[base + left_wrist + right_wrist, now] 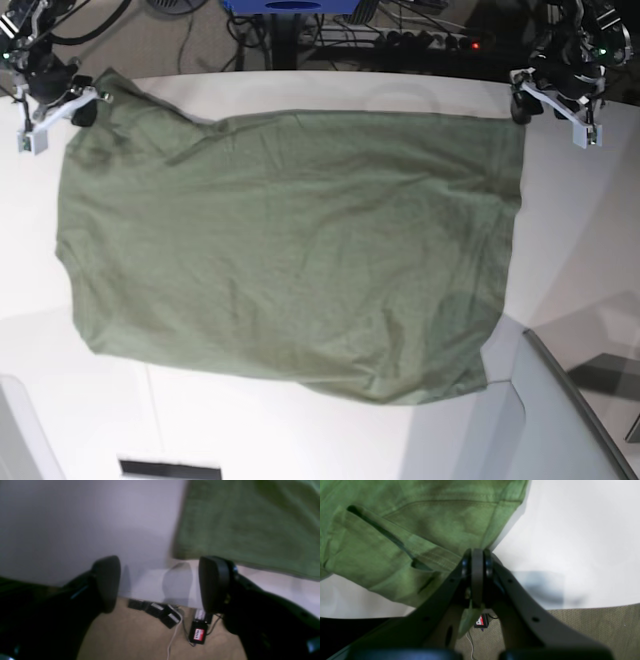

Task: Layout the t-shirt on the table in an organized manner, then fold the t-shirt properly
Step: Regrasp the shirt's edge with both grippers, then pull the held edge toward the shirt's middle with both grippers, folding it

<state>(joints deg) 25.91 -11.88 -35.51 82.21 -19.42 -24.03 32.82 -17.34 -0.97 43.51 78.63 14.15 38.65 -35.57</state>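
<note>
The olive-green t-shirt (290,250) lies spread out nearly flat on the white table (590,230), with soft wrinkles across it. In the base view my right gripper (86,108) is at the shirt's far left corner. The right wrist view shows that gripper (477,562) shut on the t-shirt (420,530), with a strip of cloth hanging between its fingers. My left gripper (520,103) hovers at the far right corner. It (161,583) is open with nothing between its pads, just off the t-shirt (250,525) edge, over the table (75,525) rim.
A grey angled panel (570,420) stands at the near right. Beyond the table's far edge, the floor holds a power strip (155,610) and cables. A dark slot (170,468) shows at the near edge.
</note>
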